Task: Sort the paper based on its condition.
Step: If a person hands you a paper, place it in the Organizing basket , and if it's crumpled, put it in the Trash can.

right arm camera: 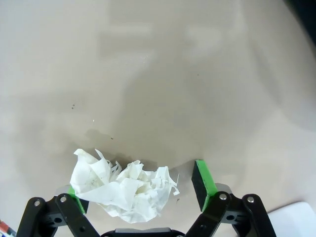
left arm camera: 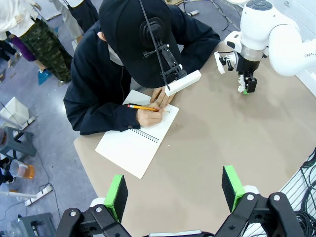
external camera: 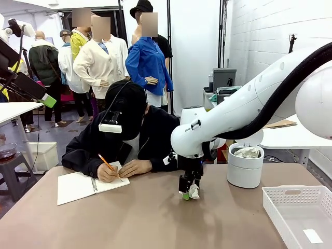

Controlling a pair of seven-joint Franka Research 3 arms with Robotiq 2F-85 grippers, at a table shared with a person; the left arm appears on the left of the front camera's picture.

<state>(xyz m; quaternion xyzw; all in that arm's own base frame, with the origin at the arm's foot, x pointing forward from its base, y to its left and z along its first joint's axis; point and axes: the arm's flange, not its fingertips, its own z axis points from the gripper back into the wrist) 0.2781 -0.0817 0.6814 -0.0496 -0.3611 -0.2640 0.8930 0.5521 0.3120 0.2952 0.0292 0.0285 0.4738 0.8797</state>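
Note:
The paper (right arm camera: 126, 190) is a crumpled white wad lying on the tan table (right arm camera: 158, 74). It sits between the fingers of my right gripper (right arm camera: 136, 180), which is open around it. The wad rests against the left green pad (right arm camera: 74, 191), and a gap separates it from the right pad (right arm camera: 202, 180). From the front, the right gripper (external camera: 189, 192) points down at the table's middle with the paper (external camera: 194, 192) at its tips. My left gripper (left arm camera: 174, 190) hovers high over the table, open and holding nothing.
A person across the table writes with a pencil in a spiral notebook (external camera: 83, 187). A white round bin (external camera: 245, 171) holding crumpled paper stands at the back right. A white mesh basket (external camera: 290, 199) with a flat slip in it sits at the front right.

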